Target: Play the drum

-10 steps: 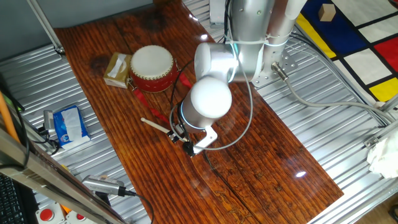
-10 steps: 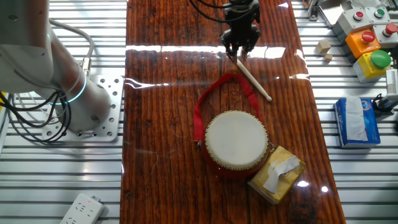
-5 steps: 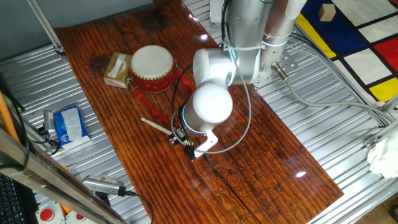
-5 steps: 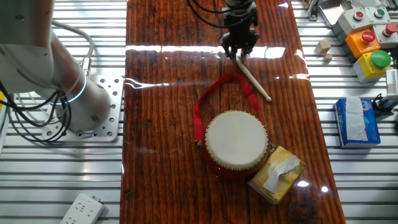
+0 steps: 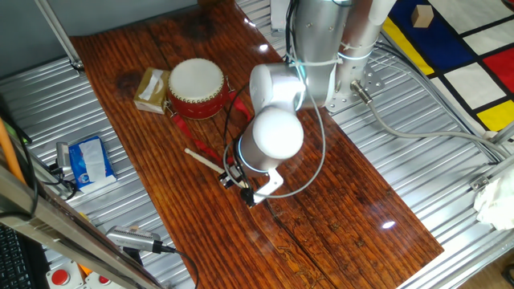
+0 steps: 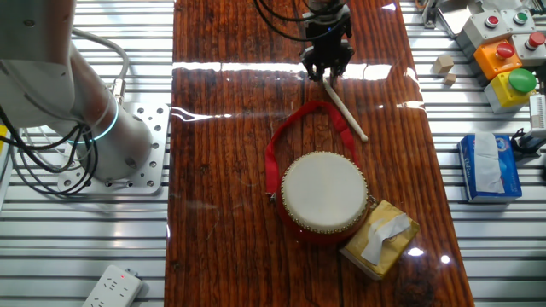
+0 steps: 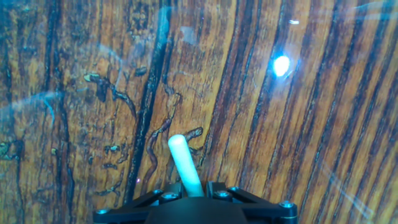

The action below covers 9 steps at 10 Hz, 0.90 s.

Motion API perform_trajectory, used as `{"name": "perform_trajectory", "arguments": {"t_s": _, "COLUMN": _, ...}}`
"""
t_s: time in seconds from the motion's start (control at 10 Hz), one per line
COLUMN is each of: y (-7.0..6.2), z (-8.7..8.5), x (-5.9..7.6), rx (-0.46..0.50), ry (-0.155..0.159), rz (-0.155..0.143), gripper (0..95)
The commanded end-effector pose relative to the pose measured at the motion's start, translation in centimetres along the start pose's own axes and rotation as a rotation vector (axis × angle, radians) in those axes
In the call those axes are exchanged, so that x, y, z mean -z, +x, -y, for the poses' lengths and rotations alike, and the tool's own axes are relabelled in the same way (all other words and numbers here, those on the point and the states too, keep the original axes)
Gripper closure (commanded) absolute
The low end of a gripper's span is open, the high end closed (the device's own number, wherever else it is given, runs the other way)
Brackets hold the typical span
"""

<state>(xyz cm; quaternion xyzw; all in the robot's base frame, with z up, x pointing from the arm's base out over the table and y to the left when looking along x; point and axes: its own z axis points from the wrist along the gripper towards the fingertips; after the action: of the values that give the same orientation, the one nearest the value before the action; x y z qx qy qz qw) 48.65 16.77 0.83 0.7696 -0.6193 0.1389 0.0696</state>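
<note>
The drum with a red body and a cream skin stands upright on the wooden table; it also shows in the other fixed view, its red strap looping toward the gripper. My gripper is shut on one end of the thin wooden stick, which slants toward the drum's right side and stops short of it. In the first fixed view the gripper is below my arm and the stick points left. In the hand view the stick pokes out between the shut jaws of the gripper, over bare wood.
A tan cardboard box touches the drum's side and also shows in the first fixed view. A blue tissue pack lies right of the table. A button box sits at the top right. My arm's base stands at the left.
The gripper has shifted slightly with the stick held in it, and the stick's free end has moved a little. The drum and the box have not moved.
</note>
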Motion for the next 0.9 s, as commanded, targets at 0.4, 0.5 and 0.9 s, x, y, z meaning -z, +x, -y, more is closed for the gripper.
{"name": "perform_trajectory", "arguments": {"t_s": 0.4, "y": 0.3, "z": 0.1, "x": 0.3, "rx": -0.057, "ry": 0.006, "rz": -0.027, "gripper": 95.0}}
{"name": "perform_trajectory", "arguments": {"t_s": 0.5, "y": 0.7, "z": 0.2, "x": 1.4, "rx": -0.08, "ry": 0.007, "rz": -0.032, "gripper": 95.0}}
{"name": "perform_trajectory", "arguments": {"t_s": 0.9, "y": 1.4, "z": 0.4, "x": 2.6, "rx": -0.114, "ry": 0.011, "rz": -0.034, "gripper": 95.0}}
